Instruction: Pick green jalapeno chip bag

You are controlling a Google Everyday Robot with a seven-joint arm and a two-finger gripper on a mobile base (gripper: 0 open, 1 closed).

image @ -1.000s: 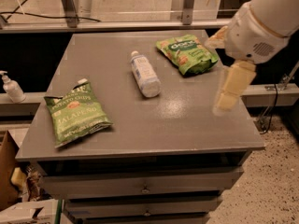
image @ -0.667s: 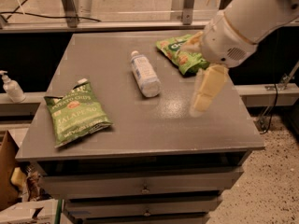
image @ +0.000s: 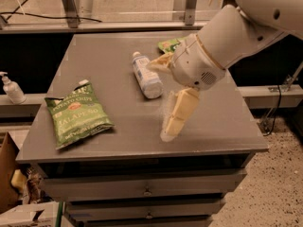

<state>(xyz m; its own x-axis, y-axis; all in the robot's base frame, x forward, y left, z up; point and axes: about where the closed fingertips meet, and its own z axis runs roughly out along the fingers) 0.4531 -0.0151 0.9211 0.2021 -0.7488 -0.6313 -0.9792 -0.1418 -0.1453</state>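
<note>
The green jalapeno chip bag [image: 75,115] lies flat on the front left of the grey table [image: 227,126]; it is olive green with white lettering and a small red emblem. My gripper [image: 160,100] hangs over the middle of the table, to the right of the bag and well apart from it. It is open and empty: one pale finger [image: 179,112] points down towards the table's front, the other [image: 160,63] points left beside the bottle.
A white plastic bottle [image: 147,74] lies on its side mid-table, just left of the gripper. A brighter green snack bag [image: 169,45] at the back is mostly hidden by my arm. A soap dispenser [image: 12,89] stands on a ledge at left. Drawers lie below the tabletop.
My arm and gripper have swung left from the table's right side to over its middle, now covering most of the brighter green bag. The bags and bottle have not moved.
</note>
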